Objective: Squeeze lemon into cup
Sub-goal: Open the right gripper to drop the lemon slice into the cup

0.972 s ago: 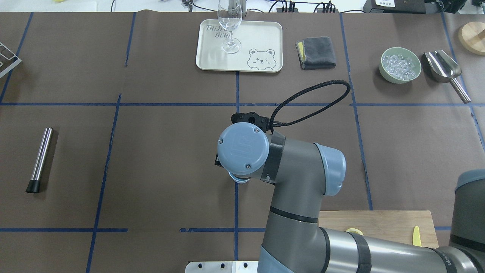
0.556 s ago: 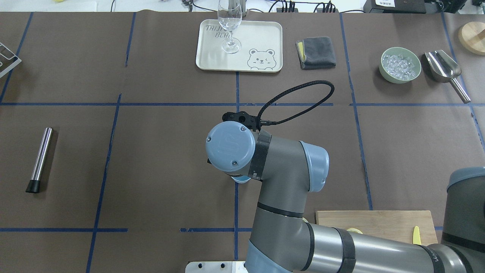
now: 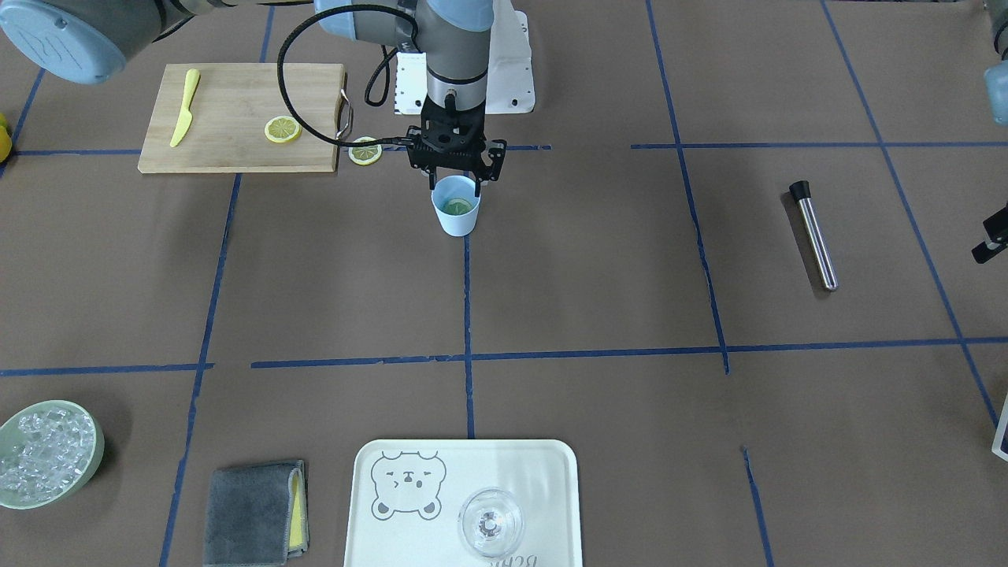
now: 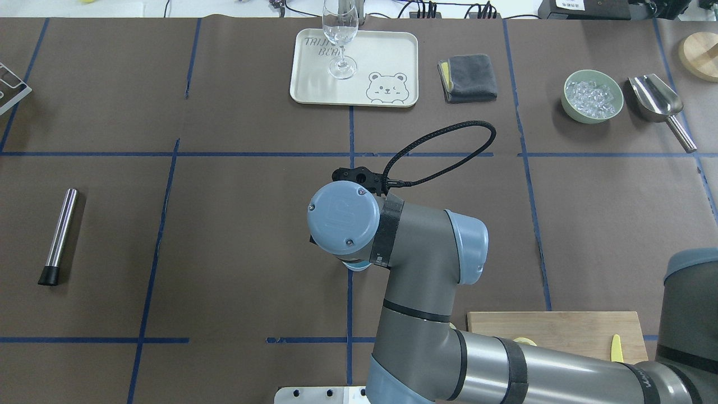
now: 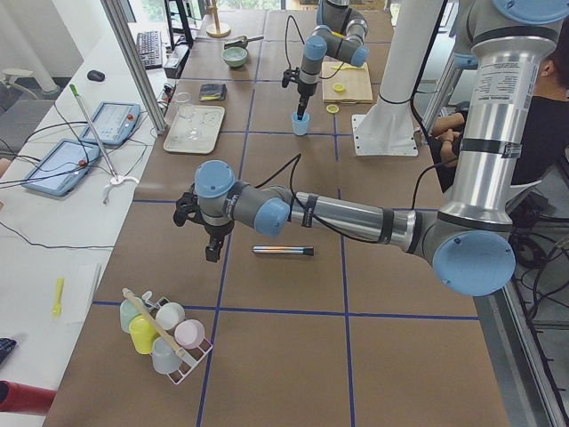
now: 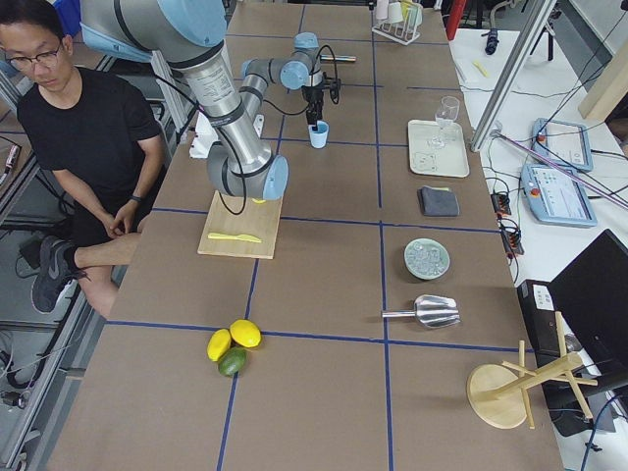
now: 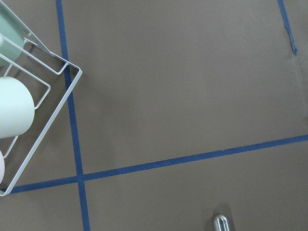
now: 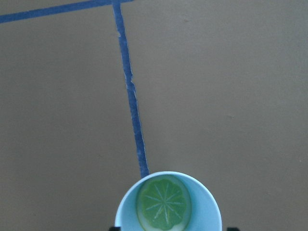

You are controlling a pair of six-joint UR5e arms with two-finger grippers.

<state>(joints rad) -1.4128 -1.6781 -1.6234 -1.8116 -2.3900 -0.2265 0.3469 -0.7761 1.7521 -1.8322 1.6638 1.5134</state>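
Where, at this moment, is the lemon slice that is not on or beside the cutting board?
In the front-facing view, the lemon slice lies inside the light-blue cup, directly under the right gripper. The cup stands on a blue tape line near the table's middle.

Overhead camera behind the robot, looking forward and down; front camera facing it from across the counter (image 3: 598, 260), pointing steeply down. Both are sharing the bear tray (image 4: 387, 56): 12 o'clock overhead, 6 o'clock in front view. Two side cameras looking along the counter from opposite ends. Right wrist camera hanging close over the cup (image 8: 207, 216) at 6 o'clock; left wrist camera looking straight down, wire rack (image 7: 43, 131) at 9 o'clock.
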